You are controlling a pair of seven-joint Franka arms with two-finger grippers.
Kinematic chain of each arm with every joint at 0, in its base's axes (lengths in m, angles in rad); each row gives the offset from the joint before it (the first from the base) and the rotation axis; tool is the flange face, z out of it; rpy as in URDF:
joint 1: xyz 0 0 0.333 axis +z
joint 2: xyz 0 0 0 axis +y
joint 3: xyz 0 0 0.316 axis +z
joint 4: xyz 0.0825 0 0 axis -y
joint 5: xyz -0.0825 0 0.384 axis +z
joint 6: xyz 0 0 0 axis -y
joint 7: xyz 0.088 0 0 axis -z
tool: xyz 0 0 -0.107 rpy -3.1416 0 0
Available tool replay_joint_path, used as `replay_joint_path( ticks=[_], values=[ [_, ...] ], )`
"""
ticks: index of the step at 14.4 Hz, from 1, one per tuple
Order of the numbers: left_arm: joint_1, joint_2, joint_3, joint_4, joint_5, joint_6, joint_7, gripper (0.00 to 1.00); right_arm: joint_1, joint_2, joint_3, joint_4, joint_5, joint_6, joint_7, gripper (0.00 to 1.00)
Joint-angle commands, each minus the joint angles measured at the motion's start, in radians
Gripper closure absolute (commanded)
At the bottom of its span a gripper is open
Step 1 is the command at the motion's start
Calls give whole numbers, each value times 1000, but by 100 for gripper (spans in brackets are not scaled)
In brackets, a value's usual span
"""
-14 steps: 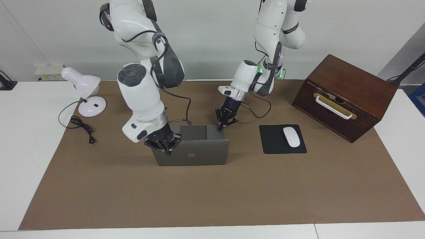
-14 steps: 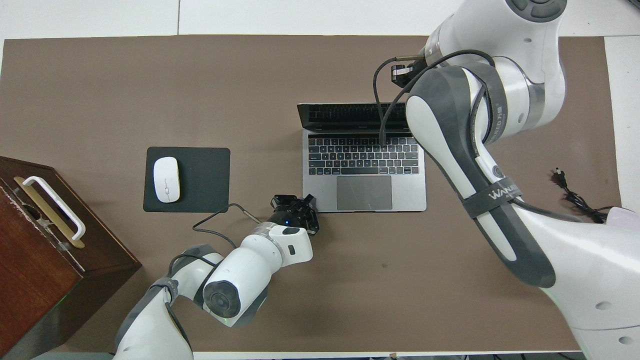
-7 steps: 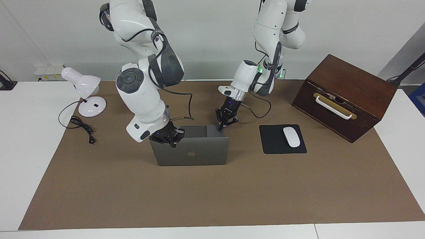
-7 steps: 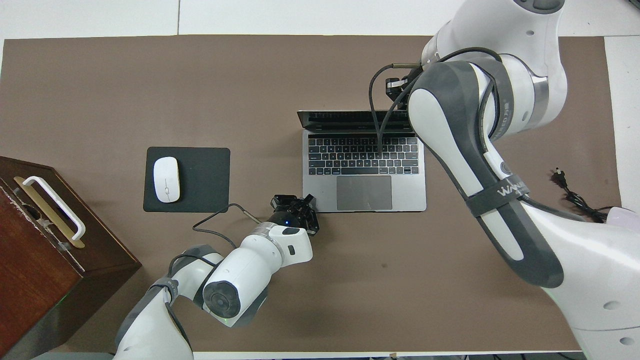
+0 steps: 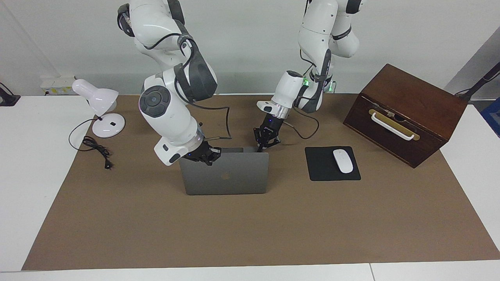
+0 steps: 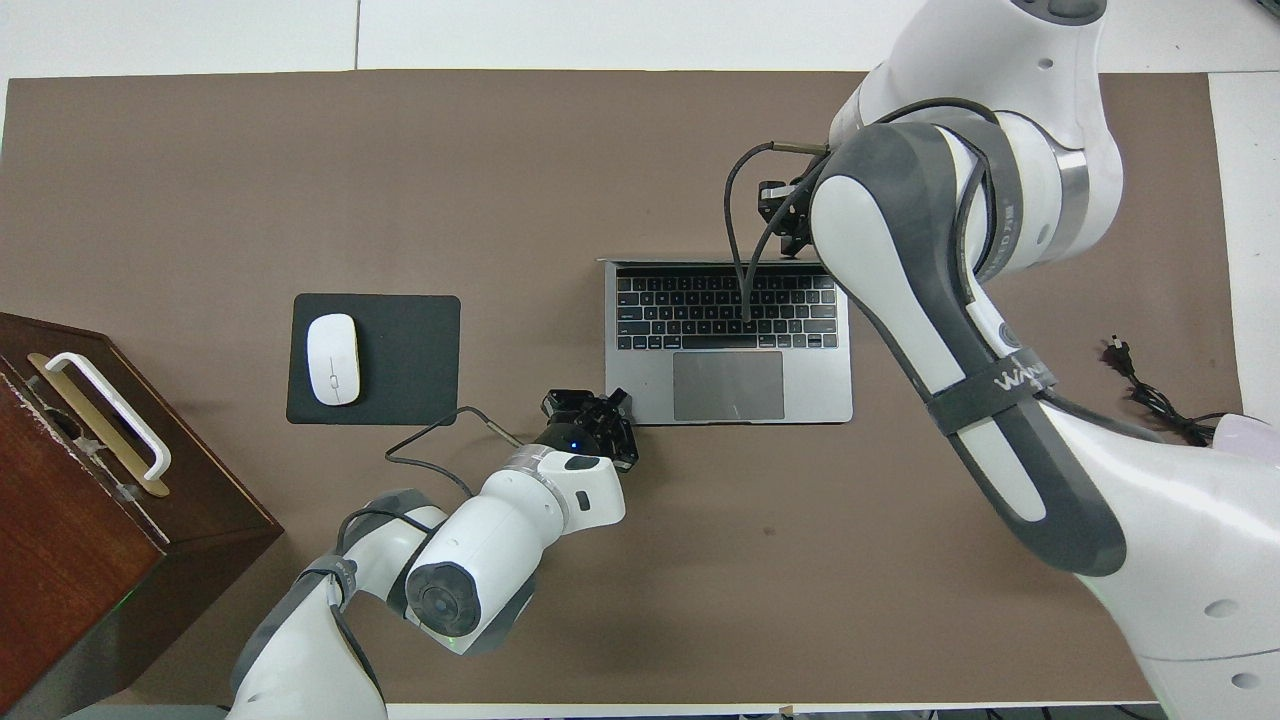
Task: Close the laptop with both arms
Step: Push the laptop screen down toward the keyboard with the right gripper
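- The right gripper (image 5: pixel 203 154) sat at the top edge of the laptop (image 5: pixel 224 175) lid, at the corner toward the right arm's end of the table. Honestly couldn't tell if it was clenched or released; it looked more like it was leaning on the edge than grabbing it.
- The left gripper (image 5: pixel 265 142) was down at the deck's corner nearest the robots, toward the left arm's end. In the overhead view it (image 6: pixel 590 415) was right at that corner. Same deal, couldn't tell whether it was clamped or loose.
- My guess on why: one arm pins the base so it doesn't skid while the other swings the lid down toward the robots.
- The laptop sat mid-table on the brown mat (image 5: pixel 250 226), lid roughly upright and not shut yet, keyboard (image 6: pixel 728 310) facing the robots.
- The lid's path over the keys looked clear, though the left gripper at the deck corner might end up under the lid's edge if it stays put.
- Room around it was decent: mousepad (image 5: pixel 326 169) with a mouse (image 5: pixel 342 160) beside the laptop toward the left arm's end, wooden box (image 5: pixel 406 113) further that way, lamp (image 5: pixel 99 105) and its cord (image 5: pixel 97 150) well apart at the right arm's end.
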Motion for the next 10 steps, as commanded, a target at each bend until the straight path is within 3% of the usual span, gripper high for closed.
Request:
replay_joint_path(
  ticks=[1, 10],
  values=[
    [-20, 48, 21, -45, -4, -1, 22, 100, 3, -10, 5, -66, 49, 10, 18, 100],
    [-20, 48, 21, -45, -4, -1, 23, 100, 5, -8, 44, -252, 89, 157, 8, 100]
  ],
)
